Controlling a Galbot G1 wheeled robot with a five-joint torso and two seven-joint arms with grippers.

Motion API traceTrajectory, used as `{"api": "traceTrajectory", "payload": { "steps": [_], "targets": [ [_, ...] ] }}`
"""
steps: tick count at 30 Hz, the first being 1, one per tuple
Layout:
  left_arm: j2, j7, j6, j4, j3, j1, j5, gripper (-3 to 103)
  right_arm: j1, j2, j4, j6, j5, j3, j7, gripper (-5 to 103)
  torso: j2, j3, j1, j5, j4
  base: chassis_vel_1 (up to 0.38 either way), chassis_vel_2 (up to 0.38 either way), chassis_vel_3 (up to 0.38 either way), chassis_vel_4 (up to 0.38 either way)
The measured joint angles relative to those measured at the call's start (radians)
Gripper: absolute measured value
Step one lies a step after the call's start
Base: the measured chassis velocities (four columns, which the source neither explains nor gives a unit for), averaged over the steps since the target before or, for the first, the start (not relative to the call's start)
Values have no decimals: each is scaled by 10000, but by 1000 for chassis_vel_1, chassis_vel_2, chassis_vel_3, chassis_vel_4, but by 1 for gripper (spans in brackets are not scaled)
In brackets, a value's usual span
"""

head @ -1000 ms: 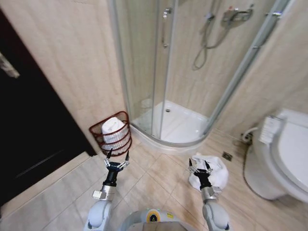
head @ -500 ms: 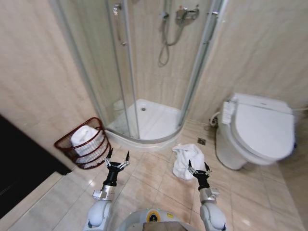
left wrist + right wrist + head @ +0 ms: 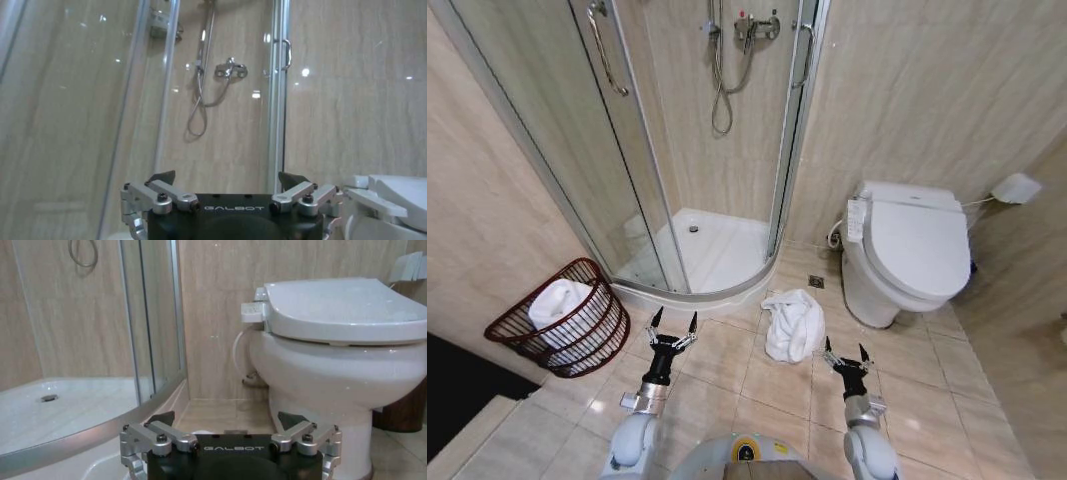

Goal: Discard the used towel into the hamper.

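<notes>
A crumpled white towel [image 3: 792,324] lies on the floor tiles between the shower and the toilet. The hamper [image 3: 567,322], a dark reddish-brown ribbed basket, stands by the left wall with another white towel [image 3: 558,300] inside. My left gripper [image 3: 672,321] is open, held low between hamper and floor towel. My right gripper [image 3: 843,352] is open just right of and nearer than the floor towel, not touching it. Both show open and empty in the wrist views, the left gripper [image 3: 227,179] facing the shower and the right gripper [image 3: 227,418] facing the toilet.
A curved glass shower enclosure [image 3: 689,250] stands ahead on its raised white tray [image 3: 60,405]. A white toilet [image 3: 907,250] with its lid shut stands at the right [image 3: 340,335]. A dark doorway [image 3: 452,385] lies at the lower left. Open tiled floor [image 3: 757,390] lies in front of me.
The whole head view has swung to the right: hamper and shower have slid left and the toilet has come fully into view. Both grippers keep their open pose.
</notes>
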Motion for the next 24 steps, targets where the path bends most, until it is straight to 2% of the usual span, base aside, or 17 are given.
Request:
{"api": "traceTrajectory", "payload": {
  "steps": [13, 22, 24],
  "targets": [
    [-74, 139, 55, -61, -2, 28, 95, 100, 122, -111, -336, 132, 287, -4, -8, 100, 19, 12, 13, 2, 0, -93, 89, 103, -100],
    [-113, 162, 88, -85, -1, 43, 110, 100, 353, -225, -544, -65, 451, 76, 1, 100, 27, 16, 16, 2, 0, -74, 73, 66, -72],
    [-90, 100, 330, -162, -2, 107, 98, 100, 420, -256, -654, 19, 326, 128, 32, 100, 28, 17, 19, 1, -2, -77, 63, 51, -61]
  ]
}}
